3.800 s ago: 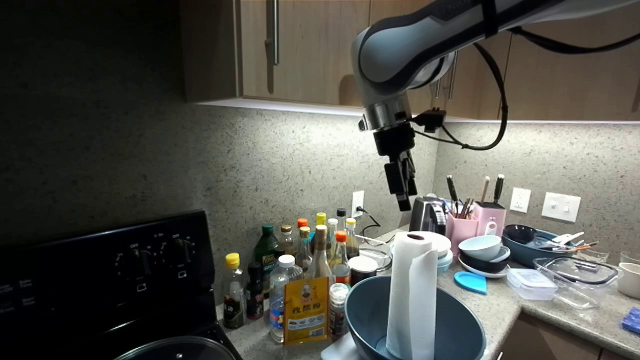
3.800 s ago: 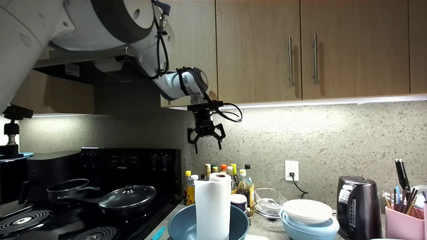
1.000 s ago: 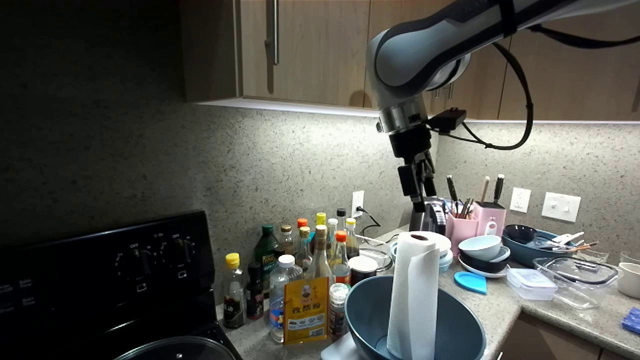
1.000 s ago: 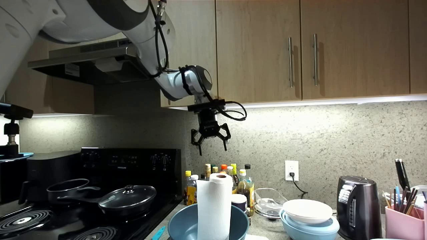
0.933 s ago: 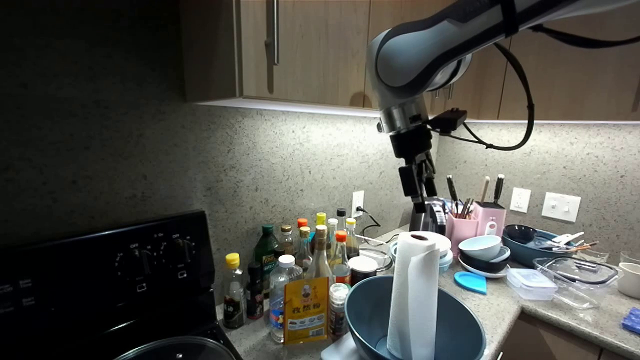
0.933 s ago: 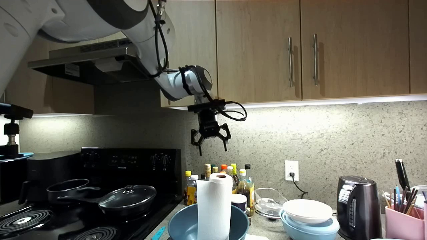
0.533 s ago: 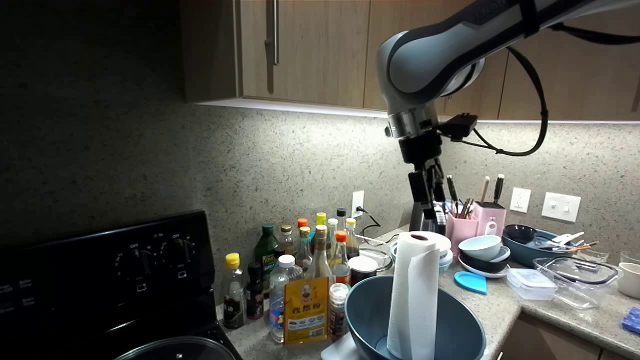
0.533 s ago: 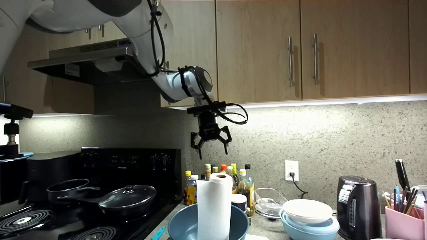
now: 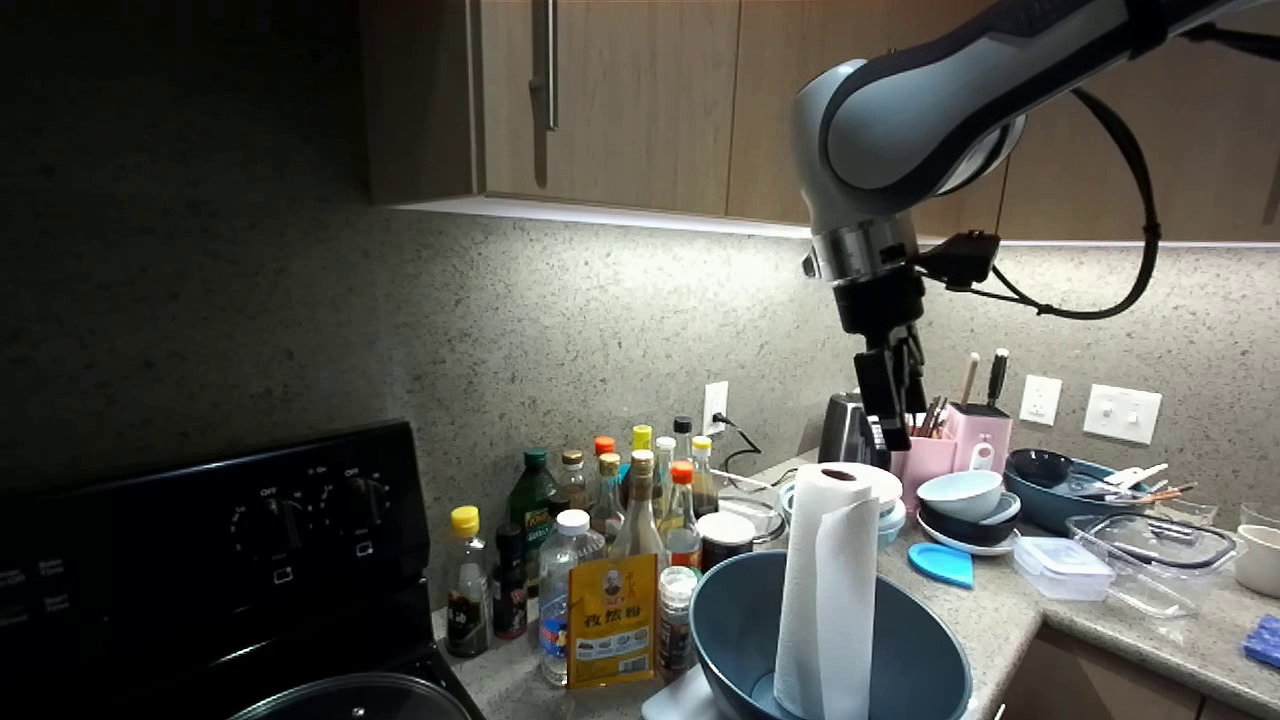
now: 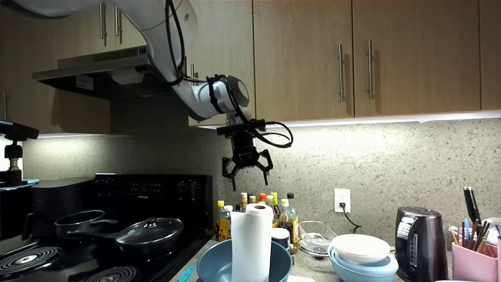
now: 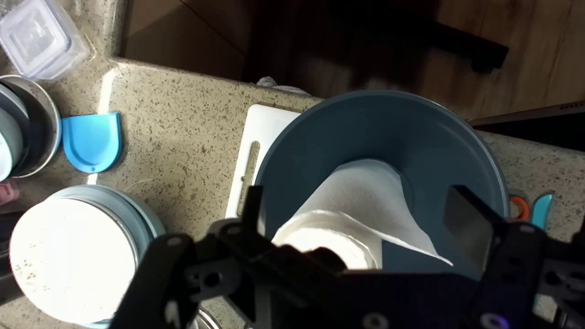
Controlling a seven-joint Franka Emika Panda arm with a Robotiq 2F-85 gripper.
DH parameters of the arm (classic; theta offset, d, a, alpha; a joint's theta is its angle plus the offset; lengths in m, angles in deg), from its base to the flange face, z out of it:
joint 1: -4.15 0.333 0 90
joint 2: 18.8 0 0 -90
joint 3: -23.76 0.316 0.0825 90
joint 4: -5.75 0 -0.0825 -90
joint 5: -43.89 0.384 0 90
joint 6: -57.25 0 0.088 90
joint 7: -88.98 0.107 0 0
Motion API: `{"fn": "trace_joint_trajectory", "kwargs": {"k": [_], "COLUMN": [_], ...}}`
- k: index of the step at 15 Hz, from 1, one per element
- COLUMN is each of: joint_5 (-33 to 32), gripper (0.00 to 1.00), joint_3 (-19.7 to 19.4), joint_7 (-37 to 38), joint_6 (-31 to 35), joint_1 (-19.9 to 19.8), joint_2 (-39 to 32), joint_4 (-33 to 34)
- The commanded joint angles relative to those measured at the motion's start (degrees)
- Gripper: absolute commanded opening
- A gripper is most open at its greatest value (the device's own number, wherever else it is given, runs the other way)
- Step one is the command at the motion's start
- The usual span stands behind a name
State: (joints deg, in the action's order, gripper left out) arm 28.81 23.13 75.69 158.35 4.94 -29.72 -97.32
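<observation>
High above the big blue bowl (image 10: pixel 213 260), the robot arm (image 9: pixel 900 130) reaches across, then bends so its gripper (image 10: pixel 250 185) points down, tipped a little. Its two fingers (image 11: pixel 466 224) are spread wide and hold nothing. The paper towel roll (image 9: pixel 825 600) stands up inside the bowl, under the fingers and not touching them. Bottles (image 9: pixel 640 522) stand in a bunch near the bowl.

Pale robot arm (image 9: pixel 920 120) slanting downward, wrist (image 9: pixel 862 252) bent, black hand (image 10: pixel 250 185) pointing down, fingers (image 11: pixel 468 228) spread wide.
</observation>
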Motion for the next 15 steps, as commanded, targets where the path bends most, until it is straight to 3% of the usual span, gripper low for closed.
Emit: {"fn": "trace_joint_trajectory", "kwargs": {"k": [1,15], "joint_5": [0.1,0.0], "gripper": [1.0,1.0], "joint_3": [-0.1,-0.5], "joint_7": [2.2,2.9], "joint_6": [3.0,0.9], "joint_1": [-0.7,-0.5], "joint_2": [3.9,2.7], "joint_4": [-5.0,-2.6]}}
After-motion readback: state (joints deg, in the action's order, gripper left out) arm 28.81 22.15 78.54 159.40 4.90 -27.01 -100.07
